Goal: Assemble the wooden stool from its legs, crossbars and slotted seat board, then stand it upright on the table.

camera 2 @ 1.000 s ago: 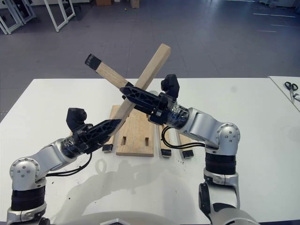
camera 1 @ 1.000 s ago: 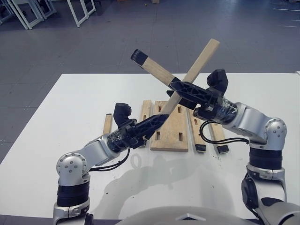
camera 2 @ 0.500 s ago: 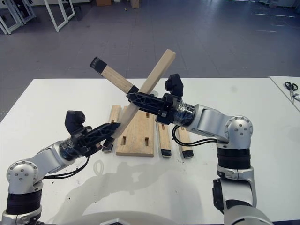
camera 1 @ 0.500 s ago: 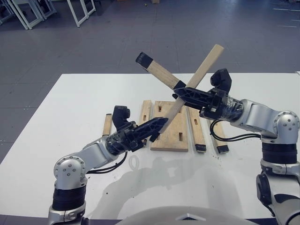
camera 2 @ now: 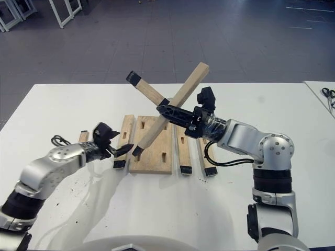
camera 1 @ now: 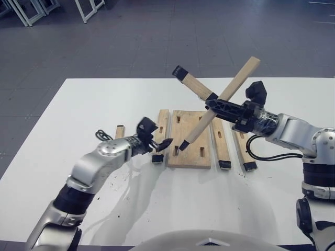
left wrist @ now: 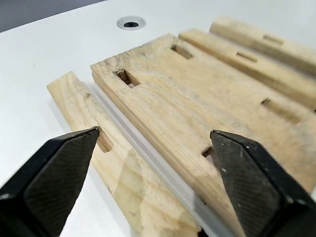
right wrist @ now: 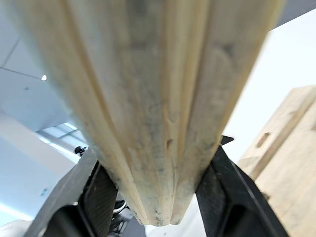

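My right gripper (camera 1: 213,103) is shut on two crossed wooden legs (camera 1: 226,90) at their crossing, held in the air over the slotted seat board (camera 1: 194,142). The longer leg slopes down to a black-capped end (camera 1: 183,146) just above the board's left part. The shorter leg ends in a black cap (camera 1: 180,72) up at the far left. In the right wrist view the wood (right wrist: 148,94) sits between the fingers (right wrist: 96,197). My left gripper (camera 1: 162,144) is low by the board's left edge, open and holding nothing, with its fingers (left wrist: 54,182) over a lying leg (left wrist: 106,168).
The seat board lies flat mid-table. One leg (camera 1: 163,125) lies left of it and two legs (camera 1: 220,144) (camera 1: 242,150) lie to its right. A short crossbar (camera 1: 120,131) rests farther left. The white table (camera 1: 73,115) has bare room on the left and front.
My left gripper has let go of the long leg's lower end and come down low above the table beside the board. The right gripper carried the crossed legs slightly rightward.
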Robot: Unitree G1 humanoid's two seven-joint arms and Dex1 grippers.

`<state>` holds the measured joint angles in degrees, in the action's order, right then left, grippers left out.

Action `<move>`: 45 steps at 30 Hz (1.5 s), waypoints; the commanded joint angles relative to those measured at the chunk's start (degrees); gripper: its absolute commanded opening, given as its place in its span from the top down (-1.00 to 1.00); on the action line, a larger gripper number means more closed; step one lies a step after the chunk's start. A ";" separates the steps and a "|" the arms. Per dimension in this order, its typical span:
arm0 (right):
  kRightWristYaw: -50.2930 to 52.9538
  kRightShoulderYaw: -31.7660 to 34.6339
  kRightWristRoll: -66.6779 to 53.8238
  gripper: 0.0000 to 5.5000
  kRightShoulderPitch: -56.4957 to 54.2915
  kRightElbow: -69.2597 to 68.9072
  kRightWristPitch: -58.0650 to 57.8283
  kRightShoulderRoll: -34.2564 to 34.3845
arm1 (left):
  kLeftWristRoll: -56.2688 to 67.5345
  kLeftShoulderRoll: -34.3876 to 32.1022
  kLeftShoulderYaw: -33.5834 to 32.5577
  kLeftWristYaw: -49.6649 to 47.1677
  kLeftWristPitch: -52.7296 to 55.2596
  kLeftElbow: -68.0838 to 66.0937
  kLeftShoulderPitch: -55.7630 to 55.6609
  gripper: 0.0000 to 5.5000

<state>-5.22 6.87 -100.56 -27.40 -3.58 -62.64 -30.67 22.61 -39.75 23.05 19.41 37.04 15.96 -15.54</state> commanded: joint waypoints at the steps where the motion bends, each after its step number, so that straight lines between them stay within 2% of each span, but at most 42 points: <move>1: -0.11 2.94 6.93 0.26 -1.24 -1.84 4.71 -0.14 | -13.95 -0.80 10.56 2.25 0.15 -1.18 -3.10 -0.52; 5: 0.05 3.24 11.76 0.26 -0.94 -1.36 6.18 1.03 | -19.78 -1.95 13.08 5.56 3.26 -0.61 -1.68 -0.52; 7: -0.42 3.62 15.35 0.26 -1.09 -1.05 7.62 1.37 | -21.52 -5.90 15.15 9.89 6.04 3.15 -0.33 -0.52; 10: -4.58 1.37 27.47 0.26 -0.59 -1.23 12.69 0.58 | -22.18 -16.31 17.71 19.48 8.05 12.57 3.50 -0.52; 13: -10.22 -2.04 35.63 0.26 2.00 -3.18 14.86 0.21 | -21.78 -27.53 16.22 27.51 4.21 19.12 8.84 -0.52; 16: -17.48 -5.19 38.62 0.26 4.75 -5.67 15.10 1.23 | -22.20 -32.21 12.81 31.04 -0.40 18.01 11.21 -0.52; 19: -21.06 -7.40 40.50 0.26 7.82 -9.66 15.09 2.30 | -24.25 -29.97 10.62 30.83 -2.26 14.62 10.63 -0.52; 25: -18.01 -3.93 32.19 0.26 18.07 -23.06 9.18 1.50 | -23.44 -25.62 7.84 29.54 1.94 17.64 14.91 -0.52; 28: -19.67 -5.26 34.85 0.26 22.84 -23.87 8.79 0.19 | -24.11 -24.49 7.27 29.66 2.67 18.01 15.54 -0.52; 34: -28.16 -13.65 50.84 0.26 19.27 -12.12 16.63 0.10 | -25.31 -23.57 5.86 30.20 3.08 17.52 15.57 -0.52; 40: -33.48 -13.58 56.84 0.26 16.70 -7.15 20.61 -1.82 | -26.30 -21.94 5.66 29.94 4.10 18.14 16.50 -0.52; 45: -31.92 -10.50 52.48 0.26 16.64 -13.47 16.71 -0.95 | -26.93 -20.96 5.24 29.89 4.47 17.58 17.12 -0.52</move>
<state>-39.63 -4.94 -47.12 -11.55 -13.91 -42.58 -31.50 -3.67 -62.26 24.98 49.38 39.85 36.42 -2.10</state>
